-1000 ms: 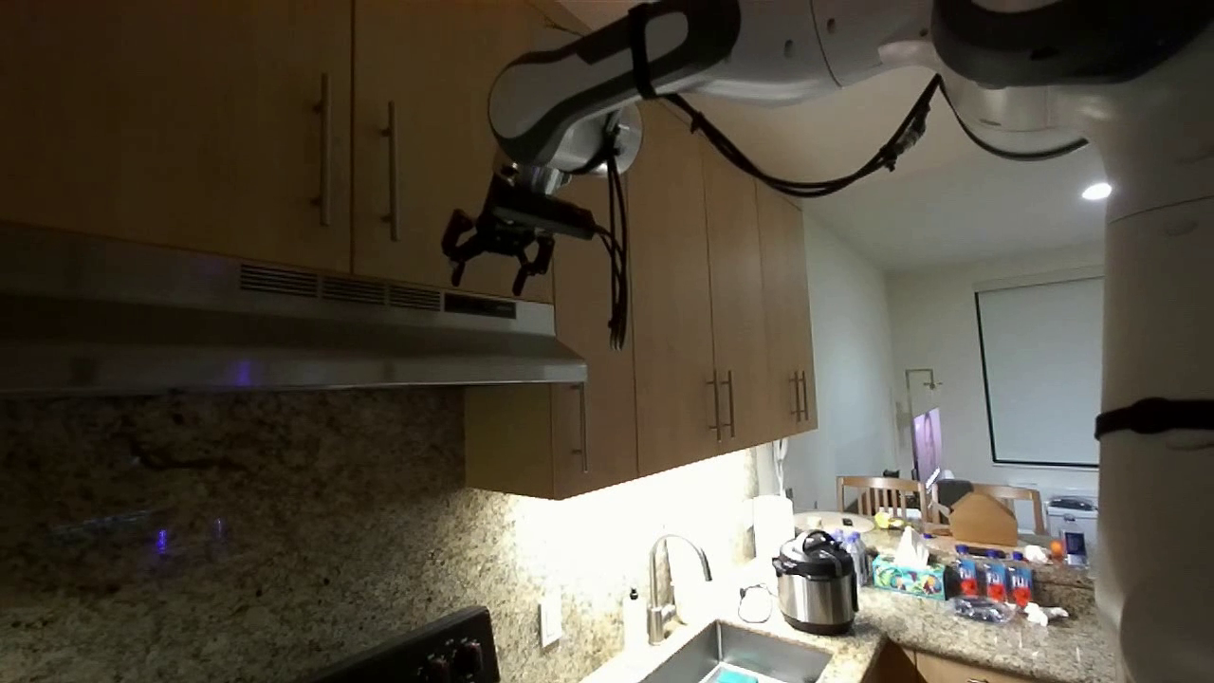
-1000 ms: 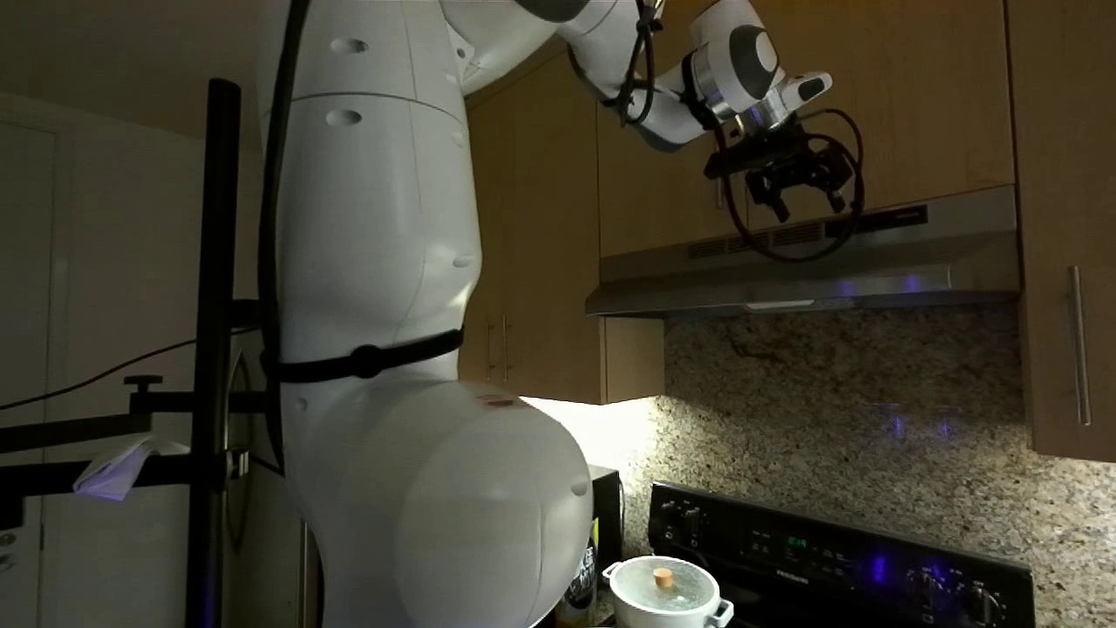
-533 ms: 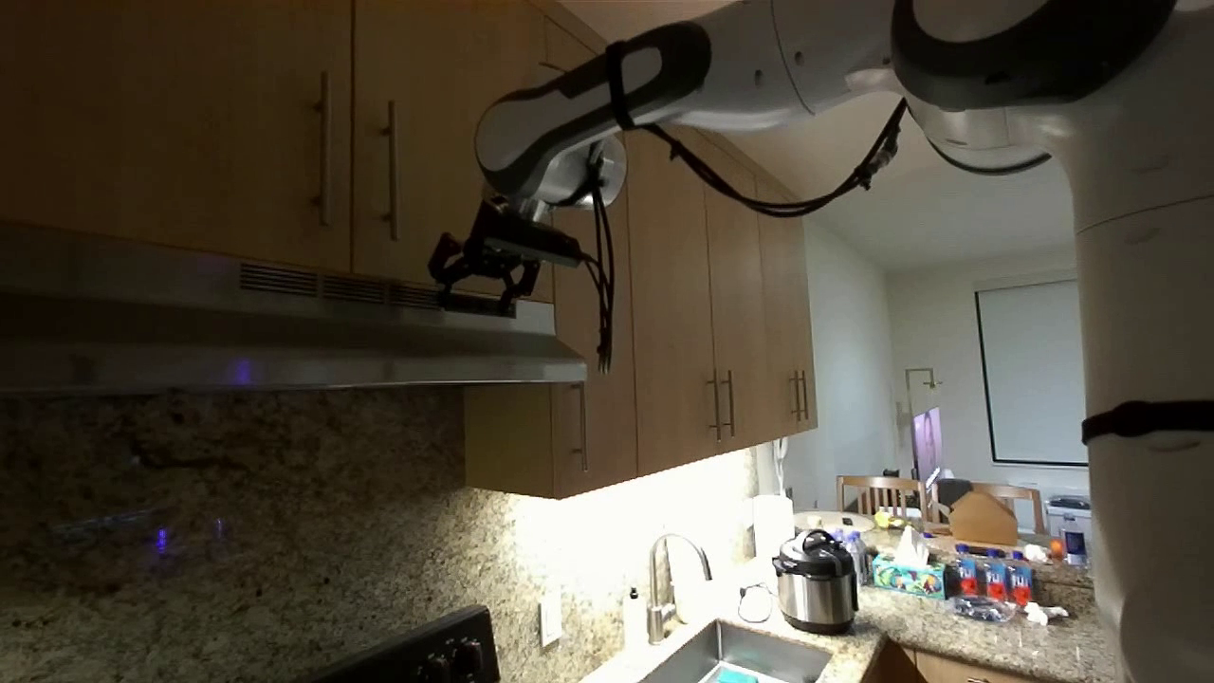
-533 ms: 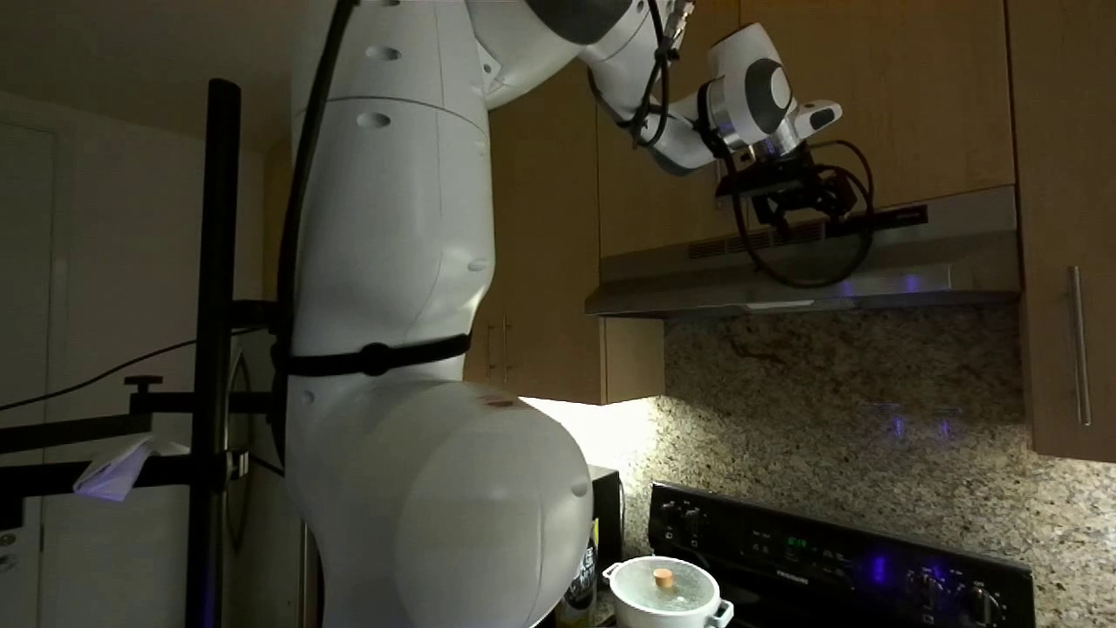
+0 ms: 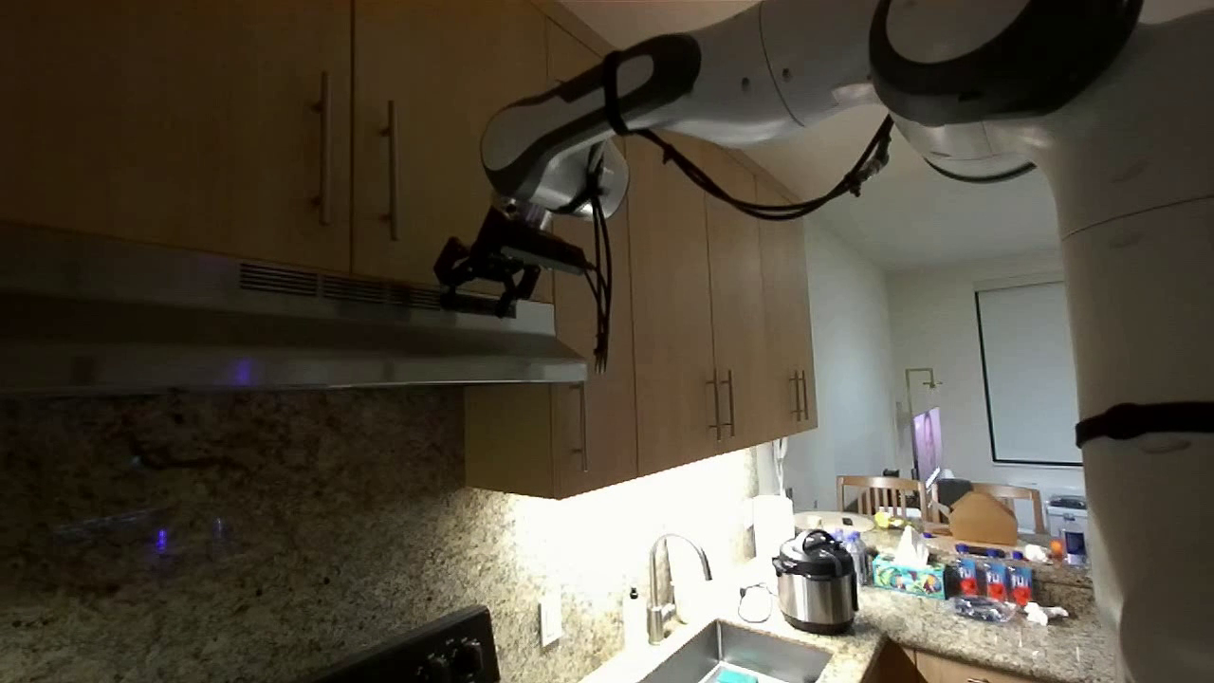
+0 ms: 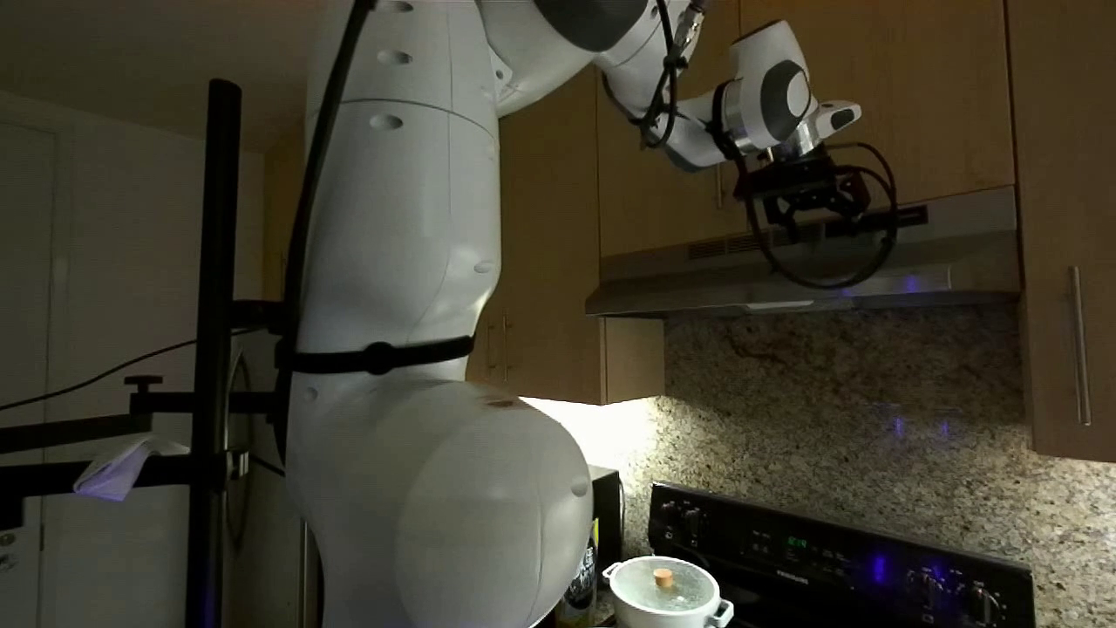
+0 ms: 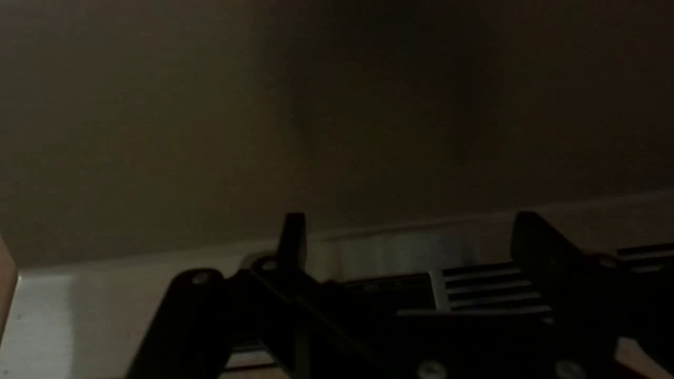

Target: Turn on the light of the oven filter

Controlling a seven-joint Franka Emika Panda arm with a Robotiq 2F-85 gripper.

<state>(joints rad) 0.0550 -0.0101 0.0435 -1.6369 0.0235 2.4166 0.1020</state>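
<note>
The stainless range hood (image 5: 285, 334) runs under the upper cabinets and also shows in an exterior view (image 6: 968, 262). Its narrow black control panel (image 6: 914, 215) sits on the front face, right of the vent slots. In the wrist view the panel (image 7: 389, 292) is dark and partly covered by the gripper; its switches are too dim to make out. My gripper (image 5: 479, 299), also in an exterior view (image 6: 824, 228), points down in front of the panel. In the wrist view the gripper (image 7: 410, 216) has its fingers wide apart with nothing between them. Contact with the hood cannot be told.
Cabinet doors (image 5: 455, 114) rise right behind the gripper, with a bar handle (image 5: 393, 171) nearby. Vent slots (image 7: 489, 284) lie beside the panel. A cable loop (image 6: 819, 286) hangs below the wrist. The stove (image 6: 785, 541) and a white lidded pot (image 6: 667, 602) stand below.
The arm has lowered the gripper from above the hood's front to panel height. In the last half second it has shifted slightly sideways, rightward in both exterior views. The fingers stay apart.
</note>
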